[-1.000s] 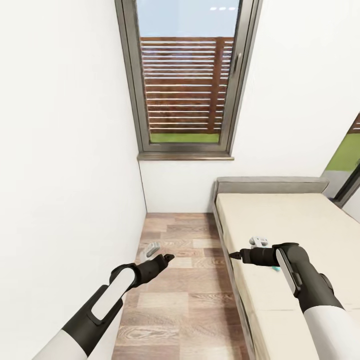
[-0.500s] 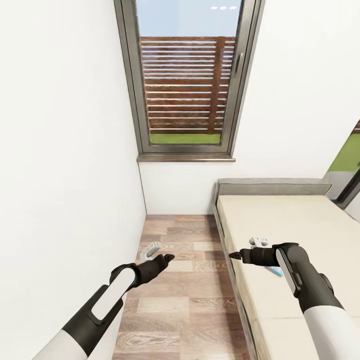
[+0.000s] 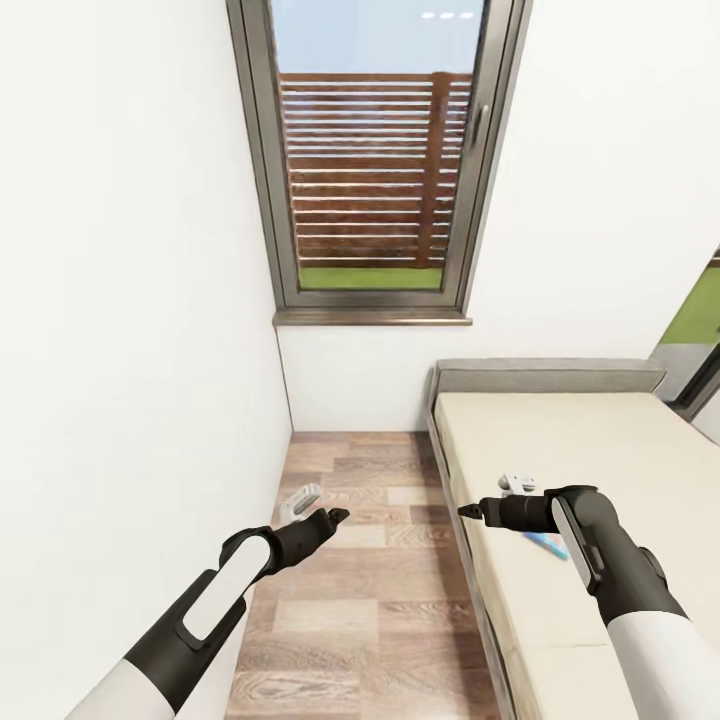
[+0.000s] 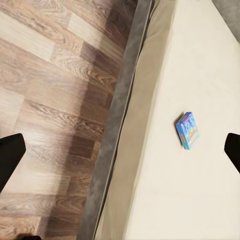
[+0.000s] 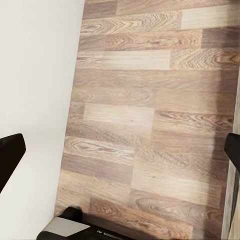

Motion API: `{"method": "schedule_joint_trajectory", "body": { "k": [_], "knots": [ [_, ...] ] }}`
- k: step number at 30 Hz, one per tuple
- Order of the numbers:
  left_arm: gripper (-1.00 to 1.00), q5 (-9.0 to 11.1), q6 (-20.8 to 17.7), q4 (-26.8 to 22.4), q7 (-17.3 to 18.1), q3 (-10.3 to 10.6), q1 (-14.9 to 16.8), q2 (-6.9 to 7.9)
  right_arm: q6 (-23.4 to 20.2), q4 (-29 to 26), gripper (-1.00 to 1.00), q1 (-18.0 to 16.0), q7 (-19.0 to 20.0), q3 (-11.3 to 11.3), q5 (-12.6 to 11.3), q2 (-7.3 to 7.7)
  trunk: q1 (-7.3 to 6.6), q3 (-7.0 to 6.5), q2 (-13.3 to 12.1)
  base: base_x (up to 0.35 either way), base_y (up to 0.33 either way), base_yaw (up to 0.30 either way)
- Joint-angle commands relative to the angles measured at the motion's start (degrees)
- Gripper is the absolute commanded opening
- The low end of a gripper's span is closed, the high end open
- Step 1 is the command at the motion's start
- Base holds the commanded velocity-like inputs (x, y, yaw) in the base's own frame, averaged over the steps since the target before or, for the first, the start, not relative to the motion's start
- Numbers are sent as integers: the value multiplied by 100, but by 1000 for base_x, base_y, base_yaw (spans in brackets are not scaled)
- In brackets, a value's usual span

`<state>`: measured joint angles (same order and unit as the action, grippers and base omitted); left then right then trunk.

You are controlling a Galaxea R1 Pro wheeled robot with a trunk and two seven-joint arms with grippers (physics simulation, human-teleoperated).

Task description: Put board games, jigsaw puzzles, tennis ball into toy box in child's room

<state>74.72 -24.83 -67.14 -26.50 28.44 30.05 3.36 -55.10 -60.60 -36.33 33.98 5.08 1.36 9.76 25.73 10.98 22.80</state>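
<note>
A small blue board game (image 4: 188,130) lies flat on the cream bed (image 3: 600,450). In the head view, a corner of the board game (image 3: 546,544) peeks out beside my right forearm. My left gripper (image 3: 335,515) hangs over the wooden floor with its fingers (image 4: 10,160) spread wide and nothing between them. My right gripper (image 3: 465,511) hovers at the bed's near edge, open and empty, with its fingertips (image 5: 10,155) far apart. The toy box, the table, the jigsaw puzzles and the tennis ball are out of view.
A white wall (image 3: 130,300) runs close along my left. A tall window (image 3: 370,180) stands straight ahead. A narrow strip of wooden floor (image 3: 370,600) lies between the wall and the bed's grey frame (image 4: 117,125).
The whole head view has shifted slightly, so the camera moved. More of the blue board game now shows beside my right forearm. Both arms hold the same pose.
</note>
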Motion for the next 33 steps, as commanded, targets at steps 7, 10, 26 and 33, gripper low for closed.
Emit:
{"method": "schedule_joint_trajectory", "body": {
  "k": [7, 10, 26, 33],
  "knots": [
    [100, 49, 5, -10, -49, 18, 5, 6, -31, -4, 100, -5, 27, 4, 15, -1, 6, 12, 12, 242, 0, 0],
    [100, 47, 5, -10, -49, 19, 4, 7, -31, -4, 100, -5, 28, 3, 16, -1, 6, 12, 12, 290, 0, 0],
    [100, 44, 5, -10, -51, 21, 4, 7, -35, -4, 100, -5, 30, 2, 15, -1, 6, 12, 12, 320, 0, 0],
    [100, 44, 5, -10, -55, 25, 5, 7, -36, -4, 100, -5, 30, 2, 18, -1, 6, 12, 12, 331, 0, 0]
  ]
}}
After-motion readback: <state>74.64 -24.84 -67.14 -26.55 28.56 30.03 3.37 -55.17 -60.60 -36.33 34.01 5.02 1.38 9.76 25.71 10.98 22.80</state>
